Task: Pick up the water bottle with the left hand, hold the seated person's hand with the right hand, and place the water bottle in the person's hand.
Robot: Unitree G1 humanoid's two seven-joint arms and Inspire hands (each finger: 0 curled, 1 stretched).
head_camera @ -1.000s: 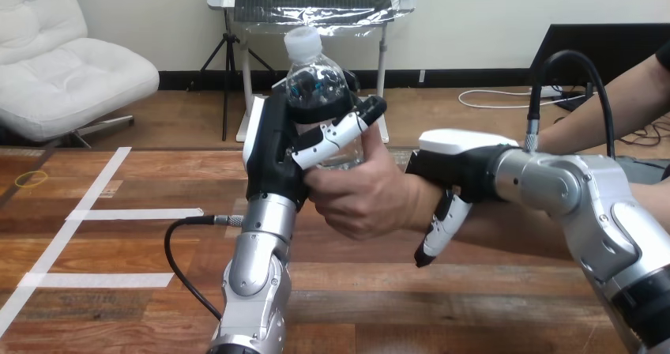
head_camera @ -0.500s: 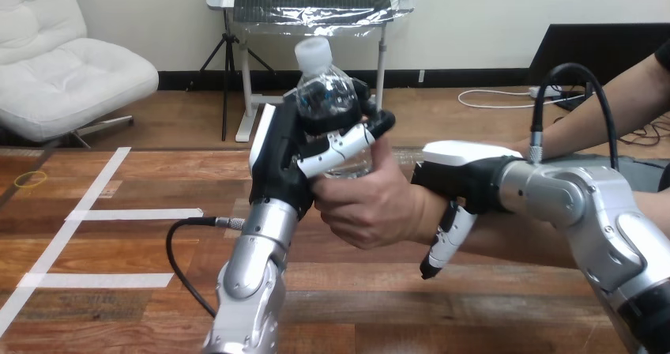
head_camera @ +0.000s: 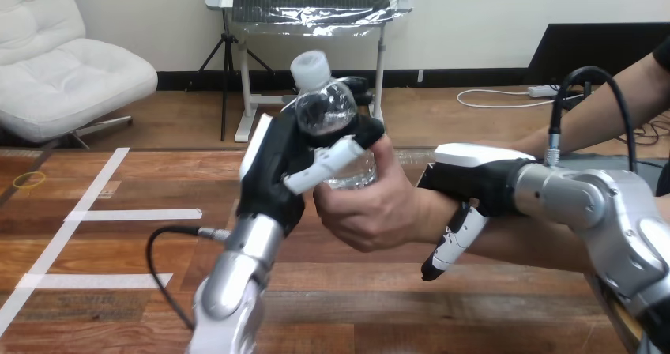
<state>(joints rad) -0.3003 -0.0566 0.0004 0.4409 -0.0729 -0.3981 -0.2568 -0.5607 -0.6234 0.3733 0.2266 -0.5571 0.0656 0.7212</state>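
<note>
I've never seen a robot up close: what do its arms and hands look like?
The left forearm and right forearm are rounded silver metal. The left hand and right hand are black, with white shells on their backs and jointed black-and-white fingers. One black cable plugs in by the left wrist; a second black cable arches from a silver plug on the right arm.

Rounded silver forearms (head_camera: 229, 283); the left hand (head_camera: 272, 172) and right hand (head_camera: 474, 182) are black, with white shells on their backs.
</note>
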